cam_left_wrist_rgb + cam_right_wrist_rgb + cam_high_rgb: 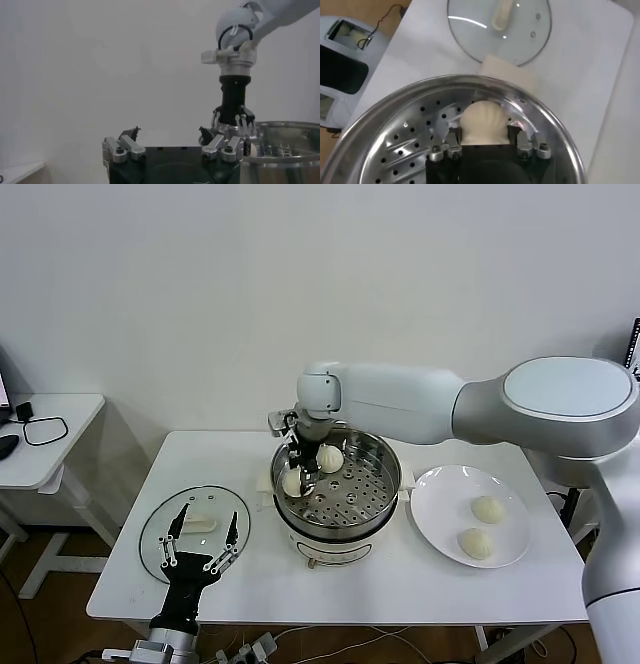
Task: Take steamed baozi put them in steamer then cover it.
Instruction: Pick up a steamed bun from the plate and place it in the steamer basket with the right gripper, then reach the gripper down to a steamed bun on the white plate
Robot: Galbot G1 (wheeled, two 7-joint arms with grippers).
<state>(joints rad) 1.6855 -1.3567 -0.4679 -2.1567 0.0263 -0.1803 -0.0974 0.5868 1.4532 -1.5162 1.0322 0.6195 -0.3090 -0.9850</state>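
The steel steamer [375,506] stands mid-table. My right gripper [298,469] reaches down inside its left side, opening around a cream baozi [291,482] just above the perforated tray. In the right wrist view the pleated baozi [484,122] sits between the gripper [485,133] fingers over the tray [405,145]. A second baozi [330,457] lies at the back of the steamer. Two more baozi [487,509] [475,544] lie on the white plate [435,494]. The glass cover [160,529] lies flat on the table at the left. My left gripper [209,514] is open and empty over its near part.
The cover [470,30] also shows in the right wrist view, beyond the steamer's white side handle [507,72]. The left wrist view shows my open left gripper [169,132], the right gripper [234,120] and the steamer rim [285,127]. A small side table [50,434] stands far left.
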